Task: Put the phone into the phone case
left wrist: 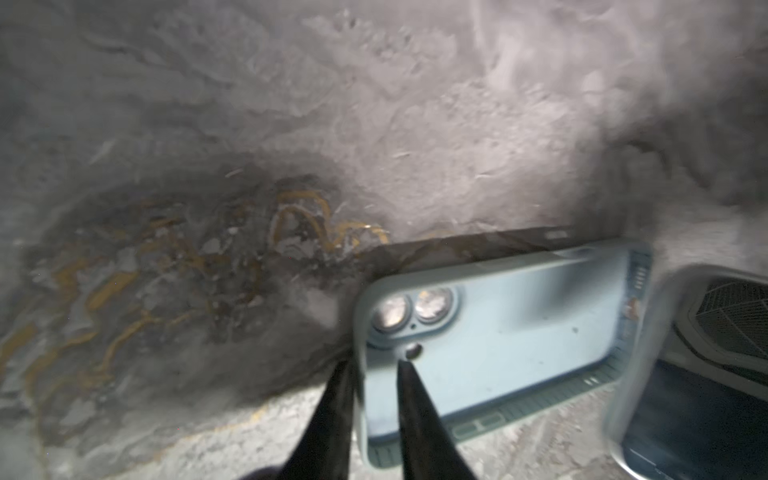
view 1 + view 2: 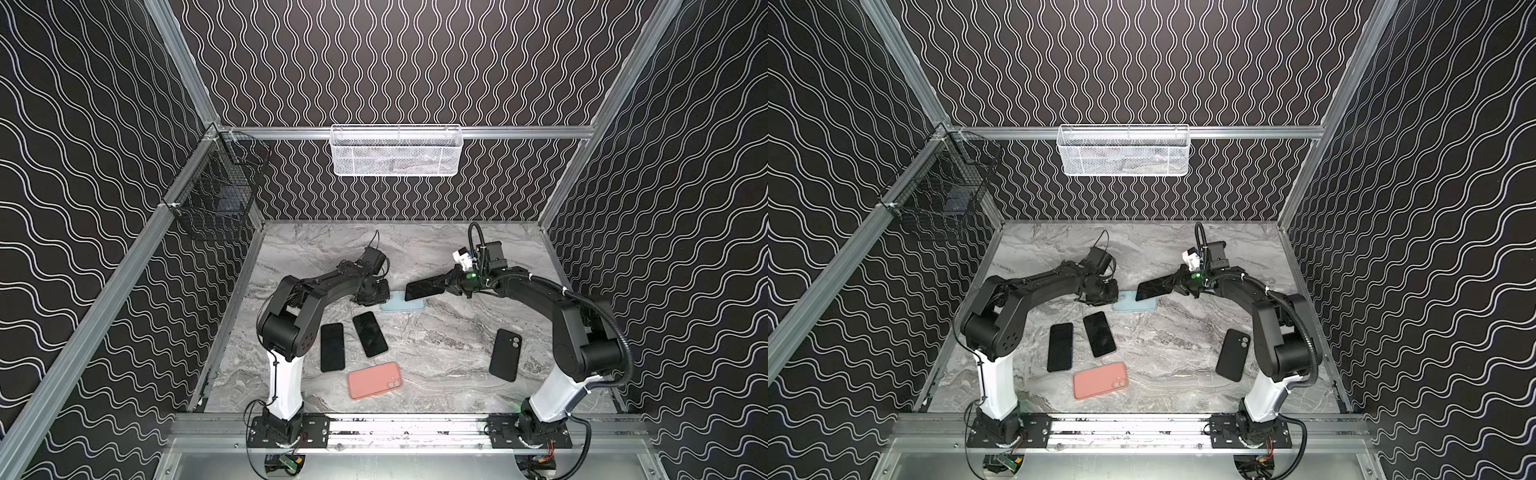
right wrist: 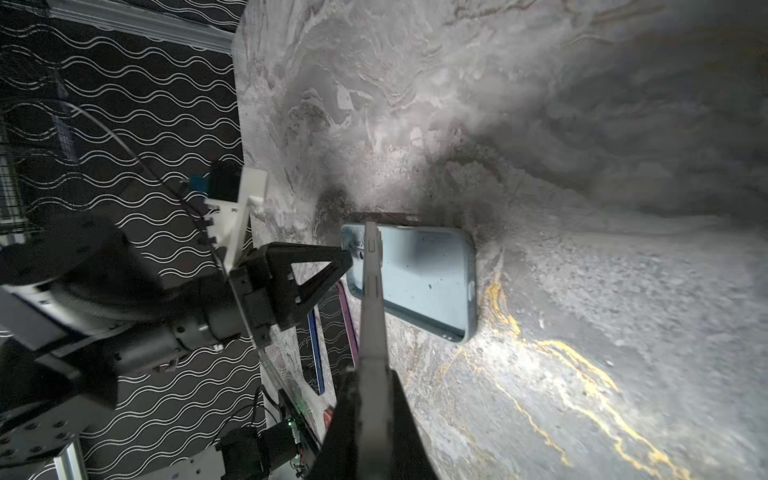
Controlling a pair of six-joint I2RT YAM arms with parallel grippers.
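Gripping phone tilted, R gripper has case just below it. L gripper jaws narrowly apart, case rim between them by cam cutout, not clamped.

Phone case lies flat mid-way across the table, with the phone hanging over its right end in the right gripper. The left gripper straddles the case's left rim. Closer to the front, on the left, there's a spare phone, with a second spare phone just right of it. Another case lies in front of them, and a third case is off to the right.
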